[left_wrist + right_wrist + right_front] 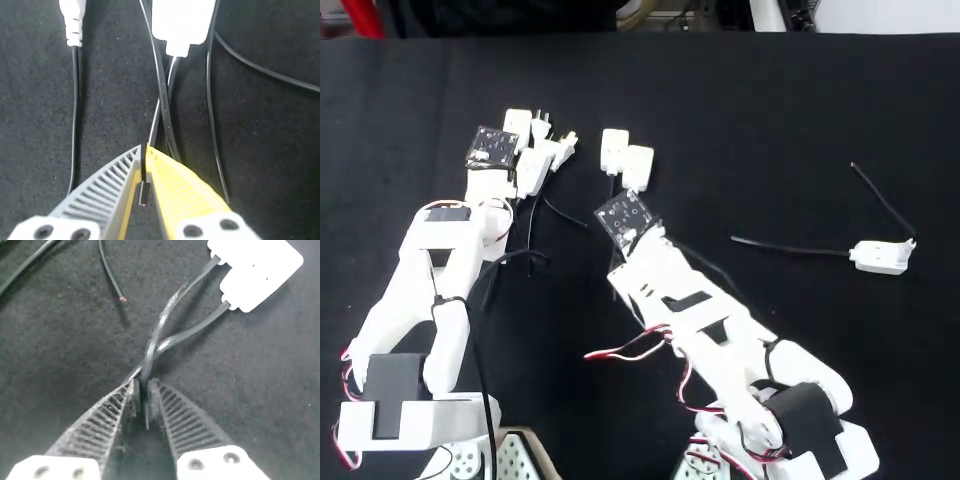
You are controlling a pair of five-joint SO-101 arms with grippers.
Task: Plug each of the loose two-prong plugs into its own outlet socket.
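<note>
Several white two-prong plugs (542, 152) and outlet sockets lie bunched at the back left of the black table, their black cords trailing toward me. My left gripper (143, 150) is shut on one thin black cord (159, 107) a short way behind a white outlet socket (181, 22); a plug (74, 22) lies beside it. Two white outlet sockets (627, 158) sit side by side at the back centre. My right gripper (142, 385) is closing where their two black cords (167, 335) cross, just behind the socket blocks (255, 270).
Another white block (880, 257) with a black cord (785, 246) lies alone at the right. A loose cord end with bare copper (122, 298) lies near the right gripper. Both arms' bodies take up the near half of the black table (770, 120).
</note>
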